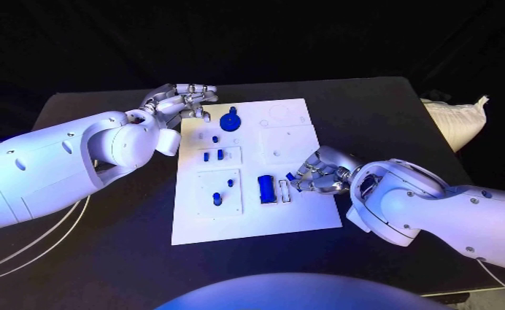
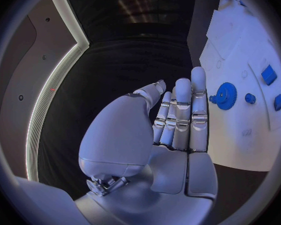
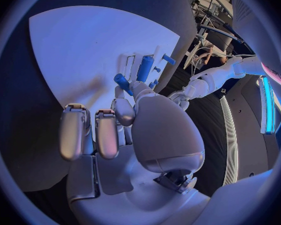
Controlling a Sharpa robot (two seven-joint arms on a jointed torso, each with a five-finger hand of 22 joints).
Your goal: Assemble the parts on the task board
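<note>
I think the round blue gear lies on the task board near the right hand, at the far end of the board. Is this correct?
Not quite. The blue gear lies on the task board at its far end, but near the left hand, not the right hand. The head view shows this.

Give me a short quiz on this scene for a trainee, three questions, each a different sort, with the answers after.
1. Fill in: the board lies on a ___ table.
2. Which hand is nearer the gear?
3. True or false: the gear lies off the board.
Key: 1. black. 2. The left hand. 3. False, it is on the board.
</note>
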